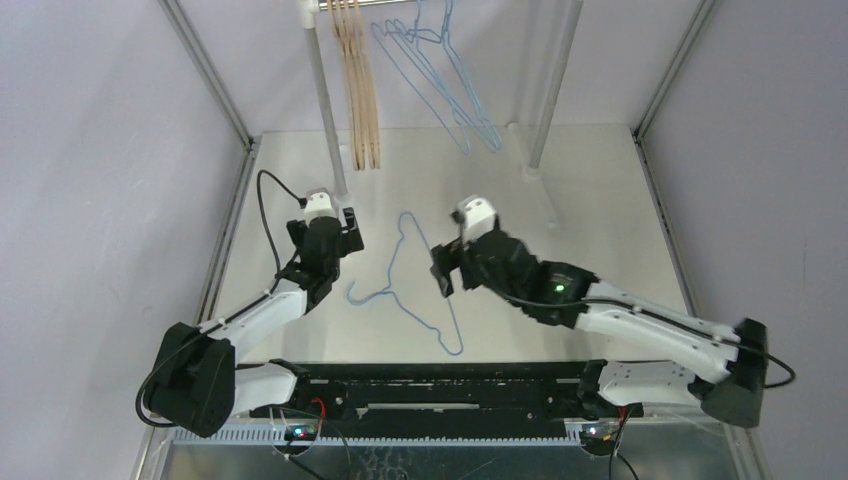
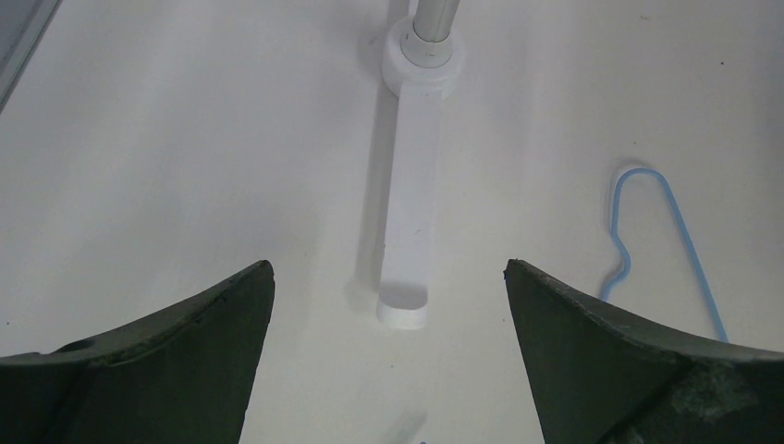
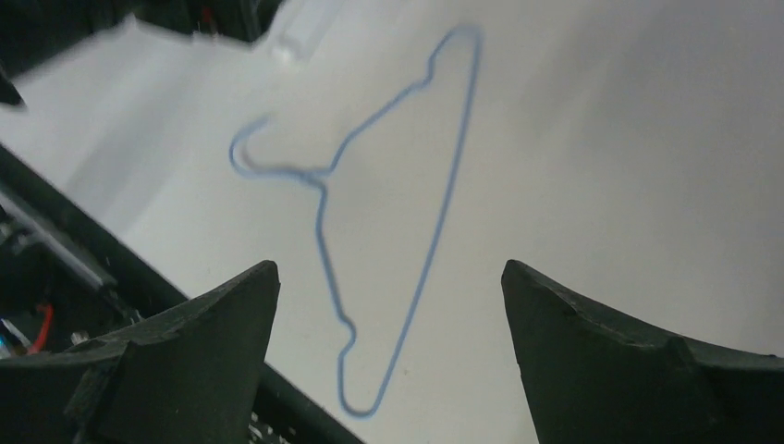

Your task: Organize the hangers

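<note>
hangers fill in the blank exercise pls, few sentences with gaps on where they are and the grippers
One hanger lies flat on the table, made of light ____ wire.
It lies ____ the left gripper and the right gripper.
Both grippers are ____ and hold nothing.
On the silver rail, the wooden hangers hang to the ____ of the blue wire hangers in the top view.
Missing words: blue; between; open; left.

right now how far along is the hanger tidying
Mostly done: the wooden hangers and a group of blue wire hangers already hang on the rack. Nothing is in hand; the left fingers and right fingers are open and empty. Remaining: one loose blue hanger lying on the table.
</note>
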### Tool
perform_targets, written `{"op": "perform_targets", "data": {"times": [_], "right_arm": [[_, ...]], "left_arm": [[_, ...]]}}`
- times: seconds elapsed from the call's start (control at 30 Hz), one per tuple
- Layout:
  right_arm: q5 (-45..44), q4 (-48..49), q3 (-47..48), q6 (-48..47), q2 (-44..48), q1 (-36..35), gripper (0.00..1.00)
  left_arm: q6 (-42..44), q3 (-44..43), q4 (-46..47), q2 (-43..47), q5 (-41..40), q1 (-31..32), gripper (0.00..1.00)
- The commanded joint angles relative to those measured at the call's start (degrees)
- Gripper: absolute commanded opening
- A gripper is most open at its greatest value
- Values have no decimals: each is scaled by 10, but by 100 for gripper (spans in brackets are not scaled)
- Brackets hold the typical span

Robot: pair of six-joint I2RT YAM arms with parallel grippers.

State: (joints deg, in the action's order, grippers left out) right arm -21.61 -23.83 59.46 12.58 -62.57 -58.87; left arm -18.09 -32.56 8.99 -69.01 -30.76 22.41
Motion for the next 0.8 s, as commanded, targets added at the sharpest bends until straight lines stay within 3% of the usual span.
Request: {"op": "perform_targets", "data": {"times": [0.0,0.17,0.4,0.77], "right_arm": [[27,11,-28,56,-86,-34,96],[23,38,-20,57,-198,-63,90],[82,70,4,59,-343,-83,88],[90,64,29,64,-413,-87,76]], "left_arm": [[-14,-8,21,5,-1,-3,100],[-12,-6,20,10,-4,-3,99],[-14,-9,21,3,1,-4,99],[-13,-11,21,-2,1,-5,99]]}}
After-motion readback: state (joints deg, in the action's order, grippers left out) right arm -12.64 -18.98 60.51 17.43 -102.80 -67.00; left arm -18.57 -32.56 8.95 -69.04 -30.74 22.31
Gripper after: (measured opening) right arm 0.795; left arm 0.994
